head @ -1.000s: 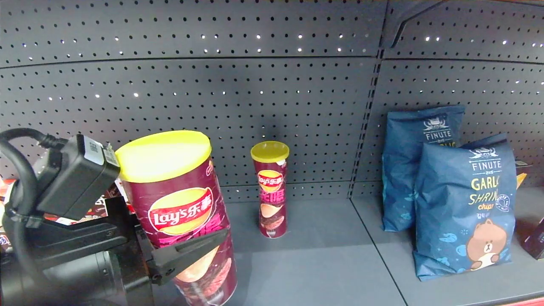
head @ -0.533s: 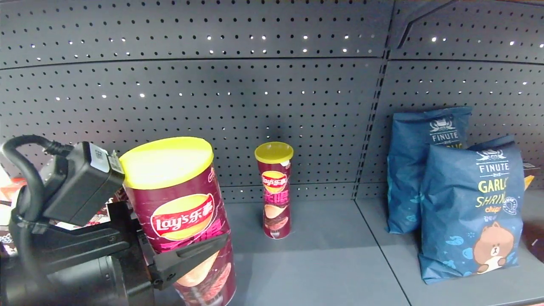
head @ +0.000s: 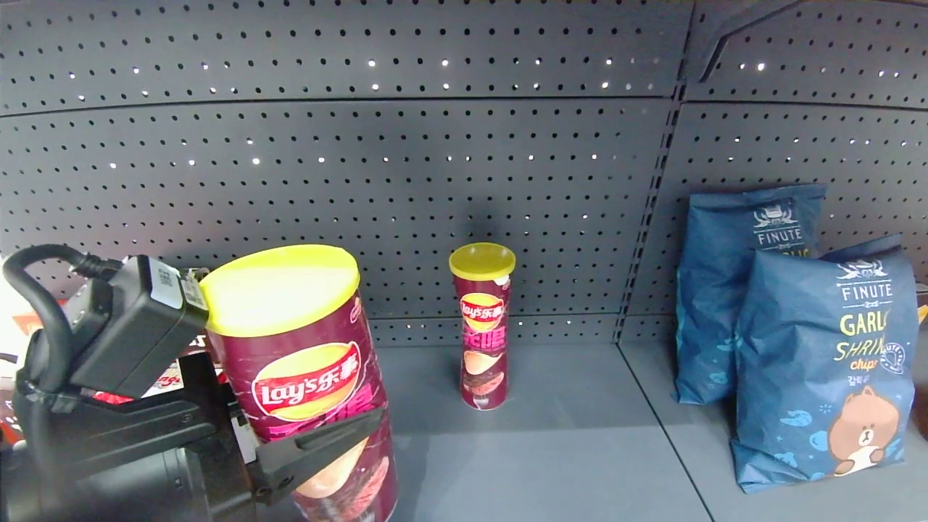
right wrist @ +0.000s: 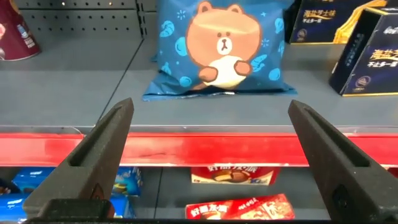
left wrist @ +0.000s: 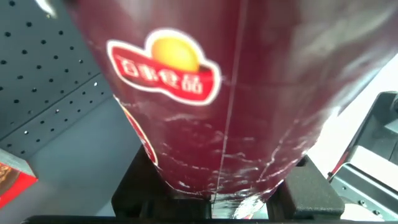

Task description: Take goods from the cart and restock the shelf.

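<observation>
Dark perforated panels [head: 435,181] back a grey store shelf [head: 565,449] as the robot's left gripper [head: 304,417] pinches a maroon chip can [head: 297,362] with a yellow lid, upright, one black finger [head: 326,435] crossing its lower front. From the left wrist, the held can [left wrist: 217,93] rises out of the clamp [left wrist: 217,202]. A second, matching can [head: 483,326] stands upright near the back panel. The held can sits to that standing can's left and nearer the shelf's front. Red packages [head: 167,377] lie farther left, behind the arm. Well to the standing can's right, two blue snack bags [head: 826,362] stand one before the other, the front one printed with a bear. The right gripper [right wrist: 209,106], fingers spread wide and holding nothing, hangs before the shelf's red front edge [right wrist: 199,149], facing the bear bag [right wrist: 217,50]. Dark boxes [right wrist: 367,50] stand just beyond that bag, on the side away from the standing can [right wrist: 15,34].
</observation>
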Controlling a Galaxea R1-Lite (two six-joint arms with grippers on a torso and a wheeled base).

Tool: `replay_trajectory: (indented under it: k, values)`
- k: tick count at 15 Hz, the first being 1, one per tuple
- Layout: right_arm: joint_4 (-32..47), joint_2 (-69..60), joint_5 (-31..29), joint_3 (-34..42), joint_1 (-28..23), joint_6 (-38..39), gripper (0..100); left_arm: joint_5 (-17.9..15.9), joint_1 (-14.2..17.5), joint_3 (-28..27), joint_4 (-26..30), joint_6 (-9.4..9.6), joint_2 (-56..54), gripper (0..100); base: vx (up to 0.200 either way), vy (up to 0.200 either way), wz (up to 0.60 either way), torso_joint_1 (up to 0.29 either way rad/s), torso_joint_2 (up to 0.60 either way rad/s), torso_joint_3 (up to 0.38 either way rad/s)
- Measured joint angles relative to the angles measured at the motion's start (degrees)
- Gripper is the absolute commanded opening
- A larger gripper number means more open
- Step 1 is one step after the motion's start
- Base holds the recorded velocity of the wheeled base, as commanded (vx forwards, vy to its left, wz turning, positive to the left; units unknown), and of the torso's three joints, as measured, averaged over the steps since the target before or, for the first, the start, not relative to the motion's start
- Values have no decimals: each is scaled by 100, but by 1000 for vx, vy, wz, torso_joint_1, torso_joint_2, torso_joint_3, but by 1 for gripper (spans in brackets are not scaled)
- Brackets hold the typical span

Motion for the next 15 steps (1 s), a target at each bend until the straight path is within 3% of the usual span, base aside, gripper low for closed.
replay_trajectory:
  k: [3,15]
  values:
    - [-2,0,2,0,4,0,100,-1,0,35,0,2,-6,0,0,0,400,2,0,-2]
    - [10,26,22,0,-7,-88,100,-1,0,88,-22,9,-45,0,0,0,0,0,0,0]
